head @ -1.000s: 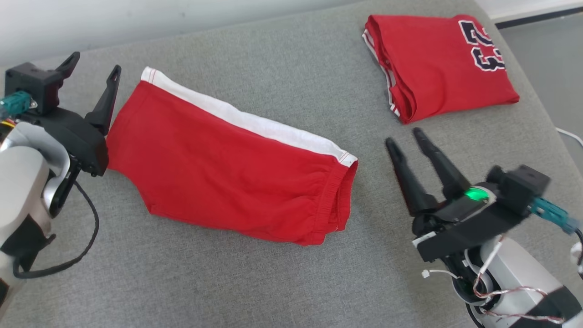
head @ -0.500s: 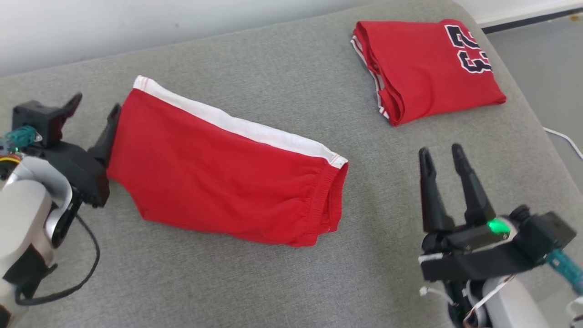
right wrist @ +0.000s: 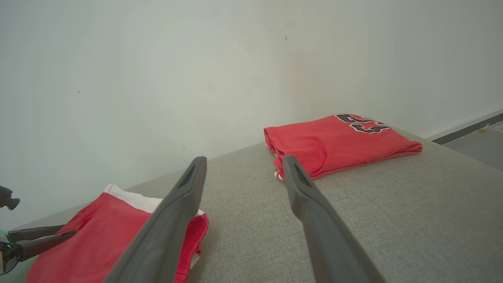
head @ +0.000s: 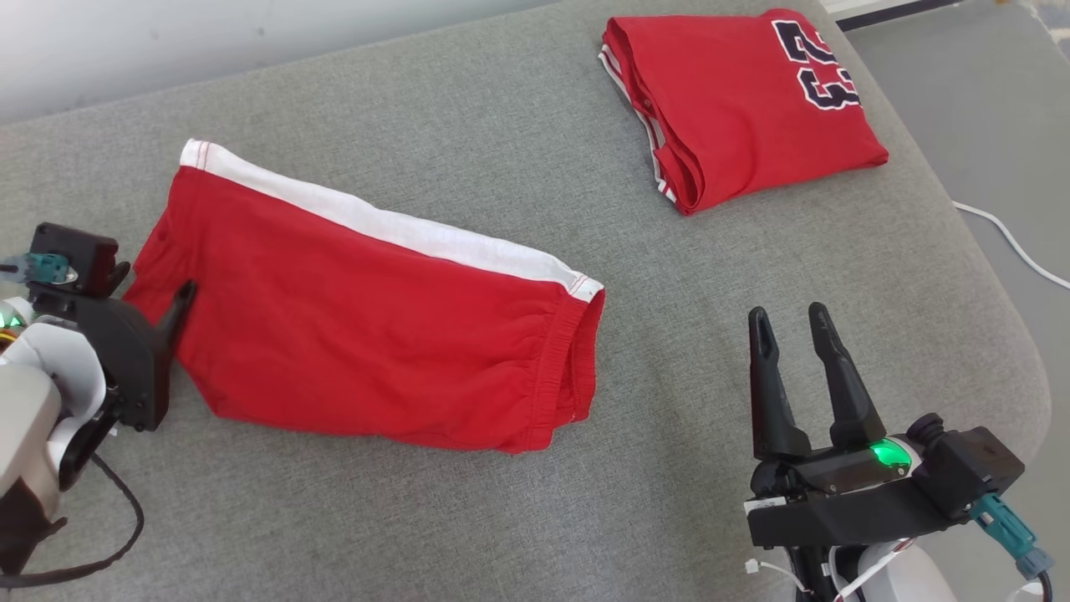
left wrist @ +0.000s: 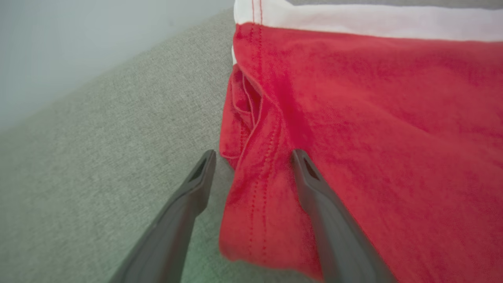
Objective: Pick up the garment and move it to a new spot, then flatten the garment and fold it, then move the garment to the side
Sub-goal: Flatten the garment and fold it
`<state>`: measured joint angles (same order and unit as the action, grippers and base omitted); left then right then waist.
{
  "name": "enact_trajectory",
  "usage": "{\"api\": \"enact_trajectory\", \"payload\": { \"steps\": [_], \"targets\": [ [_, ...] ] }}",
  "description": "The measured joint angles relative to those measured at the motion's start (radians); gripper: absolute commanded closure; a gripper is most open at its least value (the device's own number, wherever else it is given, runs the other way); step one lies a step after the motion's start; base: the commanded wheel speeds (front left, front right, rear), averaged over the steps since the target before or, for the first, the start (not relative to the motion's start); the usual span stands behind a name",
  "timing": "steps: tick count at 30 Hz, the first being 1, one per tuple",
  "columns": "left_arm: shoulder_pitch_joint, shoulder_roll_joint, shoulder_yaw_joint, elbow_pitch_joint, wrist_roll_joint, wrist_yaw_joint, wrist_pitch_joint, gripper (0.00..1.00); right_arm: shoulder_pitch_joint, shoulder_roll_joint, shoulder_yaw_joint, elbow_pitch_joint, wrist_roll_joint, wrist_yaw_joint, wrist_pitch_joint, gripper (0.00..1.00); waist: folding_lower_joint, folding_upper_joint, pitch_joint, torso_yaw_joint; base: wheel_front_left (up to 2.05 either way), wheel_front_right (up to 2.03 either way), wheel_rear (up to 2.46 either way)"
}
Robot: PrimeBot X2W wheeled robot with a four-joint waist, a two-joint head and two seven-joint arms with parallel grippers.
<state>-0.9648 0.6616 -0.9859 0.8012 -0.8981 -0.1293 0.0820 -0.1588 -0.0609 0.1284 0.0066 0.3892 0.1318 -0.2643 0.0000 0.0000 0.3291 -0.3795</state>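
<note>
The left gripper stands wide open at the left end of the shorts, its two long dark fingers straddling the stitched leg hem: one finger lies over the red cloth, the other over bare grey beside it, and nothing is clamped between them. Whether the tips actually press on the cloth I cannot tell. The hem there is rumpled, with a small fold tucked under and rows of red stitching along the edge. The shorts are soft red knit, folded flat into a long slanted shape across the middle of the cushion, with a white stripe along the far edge and a gathered elastic waistband at the right end. The right gripper is off to the right, well apart from the waistband, fingers spread, pointing away from the robot and holding nothing; a green light glows at its base. Beyond it, at the far right corner, sits a red jersey folded into a neat thick rectangle, dark white-edged numerals on top and striped trim showing at its folded edge. The cushion is coarse grey weave with a rounded corner. Behind it is a plain pale wall, and to the right a grey floor with a thin white cable lying across it.
</note>
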Motion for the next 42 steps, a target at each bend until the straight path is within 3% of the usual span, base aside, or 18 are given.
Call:
{"api": "enact_trajectory", "payload": {
  "steps": [6, 7, 8, 9, 10, 21, 30, 35, 42],
  "targets": [
    [-0.002, 0.008, -0.016, -0.032, -0.071, 0.0, 0.099, 0.0, 0.001, 0.005, 0.001, 0.005, -0.005, 0.0, 0.0, 0.0, 0.0, 0.0, -0.003, -0.002, 0.0, 0.0, 0.0],
    [-0.002, 0.008, -0.018, -0.039, -0.082, 0.0, 0.109, 0.5, 0.003, 0.005, 0.001, 0.005, -0.006, 0.0, 0.0, 0.0, -0.0001, 0.0, -0.005, 0.0, 0.0, 0.0, 0.0],
    [-0.002, 0.007, -0.019, -0.048, -0.091, 0.0, 0.115, 0.7, 0.006, 0.005, 0.0, 0.006, -0.011, 0.0, 0.0, 0.0, 0.0, 0.0001, -0.007, 0.002, 0.0, 0.0, 0.0],
    [-0.002, 0.007, -0.021, -0.054, -0.096, 0.0, 0.119, 0.96, 0.009, 0.006, 0.0, 0.008, -0.013, 0.0, 0.0, 0.0, 0.0, 0.0, -0.009, 0.004, 0.0, 0.0, 0.0],
    [-0.002, 0.007, -0.025, -0.06, -0.098, 0.0, 0.118, 1.0, 0.012, 0.006, 0.001, 0.009, -0.013, 0.0, 0.0, 0.0, 0.0, 0.0, -0.012, 0.006, 0.0, 0.0, 0.0],
    [0.027, -0.024, -0.023, -0.064, -0.097, 0.008, -0.024, 1.0, 0.031, -0.004, 0.001, 0.022, -0.034, 0.0, 0.0, 0.0, -0.0001, 0.0, -0.052, 0.053, 0.0, 0.0, 0.0],
    [0.149, -0.045, -0.002, -0.123, -0.103, 0.091, -0.171, 1.0, 0.067, -0.021, -0.021, 0.033, -0.041, 0.0, 0.0, 0.0, -0.0001, 0.0, -0.101, 0.127, 0.0, 0.0, 0.0],
    [0.244, -0.058, 0.02, -0.209, -0.138, 0.16, -0.236, 1.0, 0.093, -0.023, -0.052, 0.037, -0.046, 0.0, 0.0, 0.0, -0.0001, 0.0, -0.128, 0.174, 0.0, 0.0, 0.0],
    [0.362, -0.071, 0.017, -0.319, -0.156, 0.227, -0.273, 1.0, 0.139, -0.023, -0.081, 0.044, -0.052, 0.0, 0.0, 0.0, -0.0001, 0.0, -0.155, 0.247, 0.0, 0.0, 0.0]
  ]
}}
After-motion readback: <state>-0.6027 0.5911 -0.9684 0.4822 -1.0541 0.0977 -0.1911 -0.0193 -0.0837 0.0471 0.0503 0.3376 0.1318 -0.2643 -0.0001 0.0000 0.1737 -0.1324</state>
